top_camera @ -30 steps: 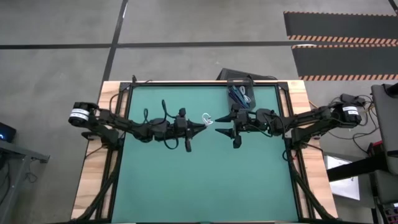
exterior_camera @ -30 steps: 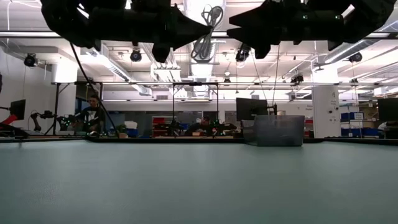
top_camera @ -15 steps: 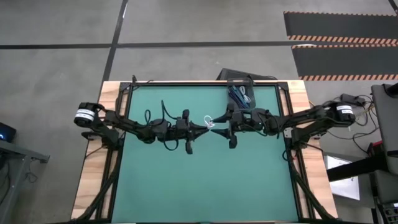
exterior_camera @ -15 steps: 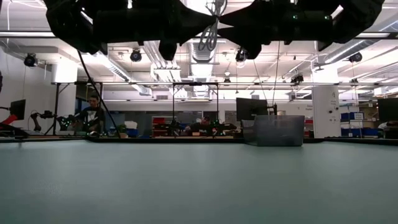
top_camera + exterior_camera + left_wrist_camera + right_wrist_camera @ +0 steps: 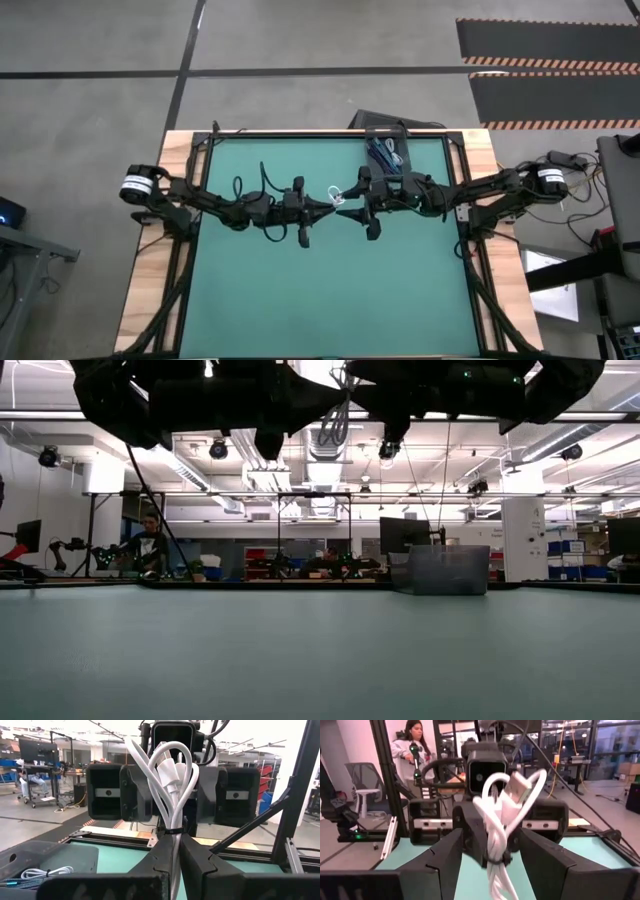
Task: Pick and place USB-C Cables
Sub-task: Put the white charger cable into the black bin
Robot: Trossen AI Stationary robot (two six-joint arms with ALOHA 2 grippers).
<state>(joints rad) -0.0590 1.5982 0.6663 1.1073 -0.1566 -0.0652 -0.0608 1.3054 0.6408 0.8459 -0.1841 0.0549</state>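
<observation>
Above the counter (image 5: pixel 300 300) centre, a touch toward 12 o'clock, the two claws meet nose to nose with the white cable (image 5: pixel 335 192) hanging in the air between them. The left claw (image 5: pixel 170 851) is clamped tight on the bundle just below its tie, its fingers pressed to the strands with the loops and plugs standing up past them. The right claw (image 5: pixel 485 854) faces it with its fingers partly open, one on each side of the same bundle and not yet touching it. This reads as a handover from left to right. To do it well, the right claw should probably slide a little farther on, so its pads close over the tied waist rather than the loose loops, which would spring out or let the coil swing. It should close squarely and fully before the left lets go; releasing early would drop the cable to the counter. The left should then open wide and back straight off toward 9 o'clock, so no loop snags on a fingertip. At 1 o'clock from the claws, against the counter's far edge, a dark bin (image 5: pixel 385 150) already holds a blue cable (image 5: pixel 383 153) and a pale one (image 5: pixel 42 871), so that is likely where the white one goes.
</observation>
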